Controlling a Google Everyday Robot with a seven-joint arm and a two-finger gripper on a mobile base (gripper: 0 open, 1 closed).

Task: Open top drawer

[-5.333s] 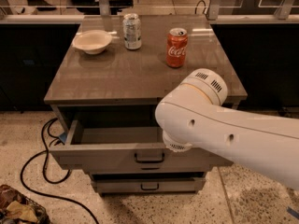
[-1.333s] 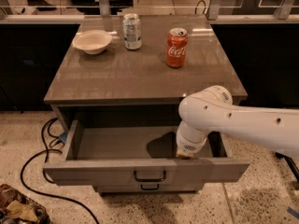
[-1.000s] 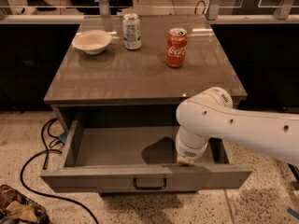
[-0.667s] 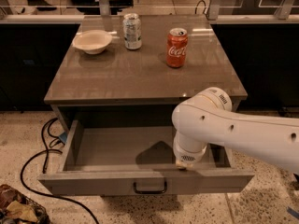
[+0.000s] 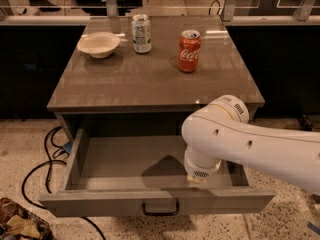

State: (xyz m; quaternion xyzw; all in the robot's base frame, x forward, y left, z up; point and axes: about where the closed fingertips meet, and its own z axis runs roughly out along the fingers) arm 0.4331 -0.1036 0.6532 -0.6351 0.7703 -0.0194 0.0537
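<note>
Hanging over pulled-out top drawer [image 5: 115, 166], gripper [image 5: 198, 179] seemingly just behind its front, grip state unclear

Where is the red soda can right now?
The red can stands on the tabletop, right of the silver can; the gripper is lower down, over the right side of the open top drawer.

Overhead light glares on the tabletop [image 5: 125, 84]; the claw [image 5: 199, 178] over the top drawer [image 5: 100, 204] shadows its floor.
</note>
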